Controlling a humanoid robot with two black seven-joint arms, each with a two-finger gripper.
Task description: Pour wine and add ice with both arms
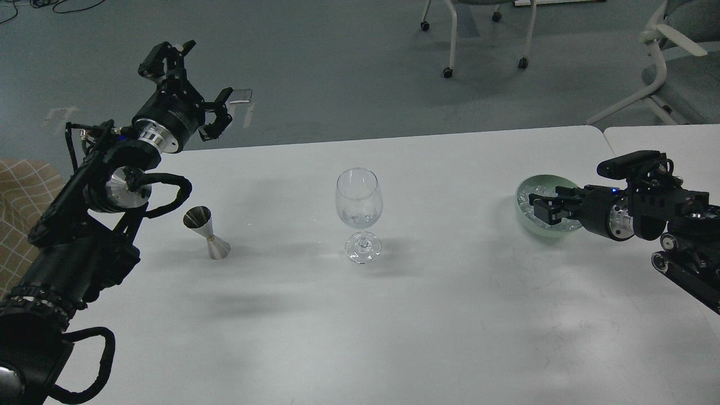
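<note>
Ice (527,201) lies heaped in a pale green bowl (526,219) near the desk (450,315) right edge, right fingers (544,207) over it, grip unclear; left fingers (194,79) spread open above the far-left corner.

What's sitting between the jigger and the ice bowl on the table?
Only the wine glass, upright about midway between the jigger and the green bowl of ice. The rest of that stretch is bare tabletop in the head view.
</note>
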